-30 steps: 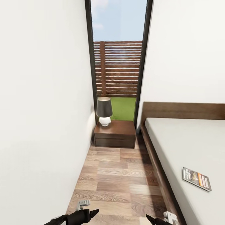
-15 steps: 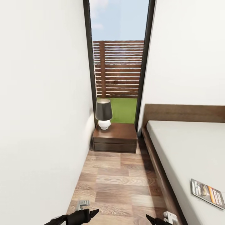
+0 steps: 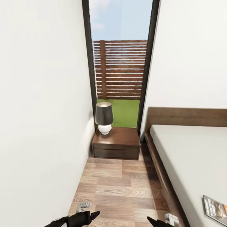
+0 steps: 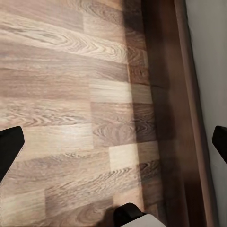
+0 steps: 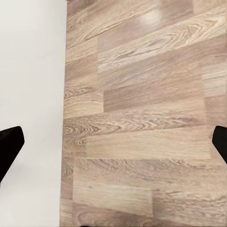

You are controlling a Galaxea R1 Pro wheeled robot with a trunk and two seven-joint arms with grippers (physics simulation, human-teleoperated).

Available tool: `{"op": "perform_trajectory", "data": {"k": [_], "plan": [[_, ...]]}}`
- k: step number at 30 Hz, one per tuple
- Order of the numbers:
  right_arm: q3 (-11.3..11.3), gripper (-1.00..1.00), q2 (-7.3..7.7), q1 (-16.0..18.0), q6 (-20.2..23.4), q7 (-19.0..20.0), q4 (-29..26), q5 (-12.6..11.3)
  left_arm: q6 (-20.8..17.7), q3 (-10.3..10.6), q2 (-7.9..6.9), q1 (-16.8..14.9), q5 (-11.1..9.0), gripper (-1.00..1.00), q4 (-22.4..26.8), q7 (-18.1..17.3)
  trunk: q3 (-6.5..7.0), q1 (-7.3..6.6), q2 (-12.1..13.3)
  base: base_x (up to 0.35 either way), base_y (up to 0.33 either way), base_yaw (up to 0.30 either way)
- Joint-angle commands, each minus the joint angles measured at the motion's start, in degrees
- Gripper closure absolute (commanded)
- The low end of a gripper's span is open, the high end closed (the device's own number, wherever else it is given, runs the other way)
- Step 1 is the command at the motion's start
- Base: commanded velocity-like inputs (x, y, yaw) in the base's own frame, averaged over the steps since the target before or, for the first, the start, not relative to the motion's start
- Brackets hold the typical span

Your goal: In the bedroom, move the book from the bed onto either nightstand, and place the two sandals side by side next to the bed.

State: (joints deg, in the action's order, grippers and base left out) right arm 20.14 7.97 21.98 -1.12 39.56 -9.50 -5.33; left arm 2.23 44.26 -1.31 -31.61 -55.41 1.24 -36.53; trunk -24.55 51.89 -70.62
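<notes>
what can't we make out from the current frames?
- Book: head view, cut off by the right edge; cover text too small to read.
- Bed: head view, right side and foot run out of frame.
- Left gripper and right gripper: head view, tips low in frame, arms cropped by the bottom edge.
- Nightstand: lamp hides its back corner.
</notes>
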Motion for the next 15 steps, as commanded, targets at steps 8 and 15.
{"op": "perform_trajectory", "data": {"k": [8, 15], "plan": [[-0.3, -1.00, 0.03, 0.0, -0.1, 0.2, 0.1, -0.5, 0.2, 0.5, -0.01, 0.0, -0.3, -1.00, 0.0, -0.1, -0.06, 0.03, 0.0, 0.312, 0.000, 0.000], [-0.2, -1.00, 0.02, 0.0, -0.1, 0.2, 0.1, -0.5, 0.2, 0.5, -0.01, 0.0, -0.3, -1.00, 0.0, -0.1, -0.06, 0.03, 0.0, 0.312, 0.000, 0.000]]}}
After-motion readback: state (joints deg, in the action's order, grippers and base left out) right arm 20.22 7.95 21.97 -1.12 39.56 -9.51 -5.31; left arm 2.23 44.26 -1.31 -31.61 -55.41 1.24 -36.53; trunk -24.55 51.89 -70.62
